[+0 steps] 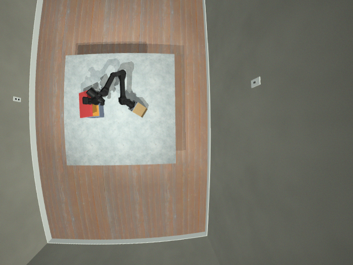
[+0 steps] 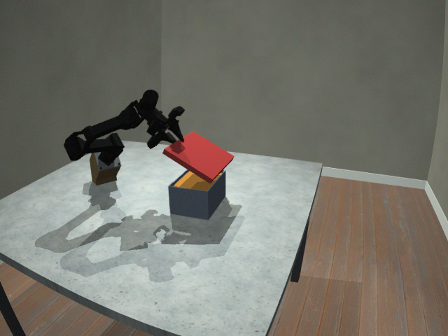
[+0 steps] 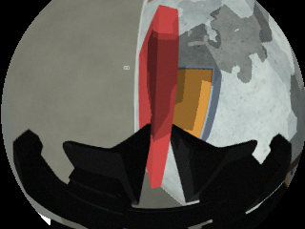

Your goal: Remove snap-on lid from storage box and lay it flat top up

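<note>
The red lid [image 1: 85, 108] [image 2: 200, 153] [image 3: 160, 83] hangs tilted above the storage box, raised at the gripped edge and low at the far edge; I cannot tell whether the low edge touches the rim. The box [image 2: 195, 200] [image 1: 99, 113] [image 3: 191, 98] is dark blue outside and orange inside, open at the top, standing on the grey table [image 2: 235, 253]. My gripper [image 2: 177, 141] [image 1: 85, 100] [image 3: 160, 127] is shut on the lid's near edge, seen edge-on between the fingers in the wrist view.
The arm's tan base block [image 2: 103, 173] [image 1: 139, 109] stands on the table behind and left of the box. The table's right edge [image 2: 311, 217] drops to a wooden floor [image 2: 361, 253].
</note>
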`<act>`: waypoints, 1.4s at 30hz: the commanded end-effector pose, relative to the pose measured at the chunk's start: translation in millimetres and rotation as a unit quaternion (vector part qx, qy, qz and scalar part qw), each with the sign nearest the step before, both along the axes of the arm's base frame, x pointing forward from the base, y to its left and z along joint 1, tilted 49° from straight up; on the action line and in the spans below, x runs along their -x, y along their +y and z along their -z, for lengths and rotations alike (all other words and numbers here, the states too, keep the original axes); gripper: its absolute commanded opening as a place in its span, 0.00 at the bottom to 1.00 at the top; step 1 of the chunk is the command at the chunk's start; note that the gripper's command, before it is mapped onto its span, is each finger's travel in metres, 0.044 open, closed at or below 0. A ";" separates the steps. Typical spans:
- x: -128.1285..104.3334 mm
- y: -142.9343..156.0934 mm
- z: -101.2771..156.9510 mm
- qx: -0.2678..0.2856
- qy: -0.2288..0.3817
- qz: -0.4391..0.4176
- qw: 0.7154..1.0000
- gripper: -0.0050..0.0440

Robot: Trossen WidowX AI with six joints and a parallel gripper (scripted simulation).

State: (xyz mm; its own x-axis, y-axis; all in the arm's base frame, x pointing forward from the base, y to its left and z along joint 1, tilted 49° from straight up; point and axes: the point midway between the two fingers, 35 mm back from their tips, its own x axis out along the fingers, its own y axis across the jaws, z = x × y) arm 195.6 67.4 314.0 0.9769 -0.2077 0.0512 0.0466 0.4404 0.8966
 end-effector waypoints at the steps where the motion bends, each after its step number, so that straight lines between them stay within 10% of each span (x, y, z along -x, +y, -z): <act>1: 1.0 -3.0 -2.5 -0.001 -0.001 -0.007 1.000 0.00; 42: 21.6 -76.4 -35.2 -0.001 -0.001 -0.007 1.000 0.00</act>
State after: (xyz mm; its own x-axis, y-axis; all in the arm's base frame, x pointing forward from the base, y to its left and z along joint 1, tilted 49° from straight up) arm 176.9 -2.6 341.8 0.9775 -0.2066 0.0435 0.0564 0.4539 0.8893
